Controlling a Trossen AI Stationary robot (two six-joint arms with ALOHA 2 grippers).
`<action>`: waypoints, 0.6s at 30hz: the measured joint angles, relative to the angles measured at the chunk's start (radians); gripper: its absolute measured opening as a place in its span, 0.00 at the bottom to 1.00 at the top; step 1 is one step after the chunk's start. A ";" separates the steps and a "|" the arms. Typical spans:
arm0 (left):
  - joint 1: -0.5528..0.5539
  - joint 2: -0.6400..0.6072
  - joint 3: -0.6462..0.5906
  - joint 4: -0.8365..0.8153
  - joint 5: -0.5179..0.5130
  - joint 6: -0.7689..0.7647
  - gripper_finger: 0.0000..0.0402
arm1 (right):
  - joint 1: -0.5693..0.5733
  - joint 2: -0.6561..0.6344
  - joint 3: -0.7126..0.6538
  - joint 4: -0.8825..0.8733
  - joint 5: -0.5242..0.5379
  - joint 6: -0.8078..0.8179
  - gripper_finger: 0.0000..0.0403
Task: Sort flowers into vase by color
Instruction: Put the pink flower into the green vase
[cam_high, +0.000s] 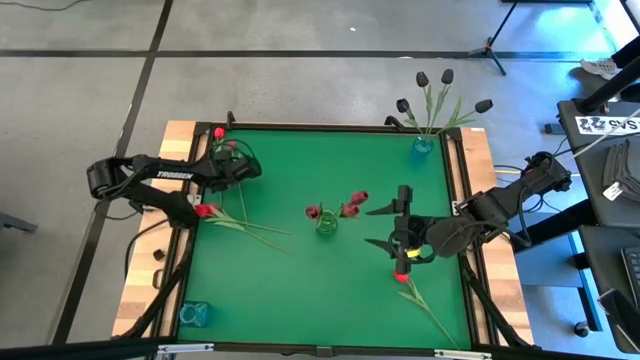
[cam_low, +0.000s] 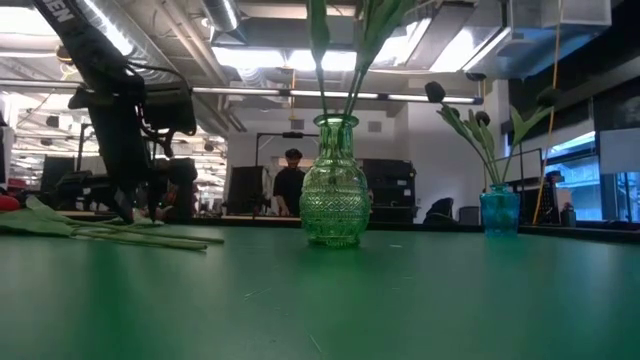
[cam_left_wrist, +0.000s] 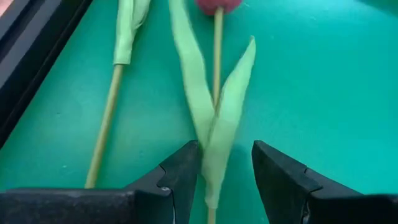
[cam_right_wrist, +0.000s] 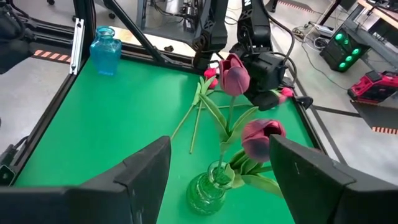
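At table's left edge, left fingers (cam_left_wrist: 225, 180) apart astride tulip (cam_left_wrist: 217, 112), perhaps touching, right fingers (cam_right_wrist: 221, 180) apart.

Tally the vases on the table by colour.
Green vase: 1
Blue vases: 2 (right-side blue vase, left-side blue vase)
Total: 3
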 joint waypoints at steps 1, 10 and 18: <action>0.000 0.000 0.000 0.000 0.000 0.000 0.37 | 0.000 0.000 0.000 0.000 0.000 0.006 0.67; 0.003 0.096 0.005 0.054 -0.023 0.006 0.33 | 0.001 0.000 0.000 0.018 -0.001 0.096 0.67; -0.092 0.066 0.002 0.074 -0.023 -0.001 0.07 | 0.030 0.000 0.000 0.036 -0.007 0.215 0.67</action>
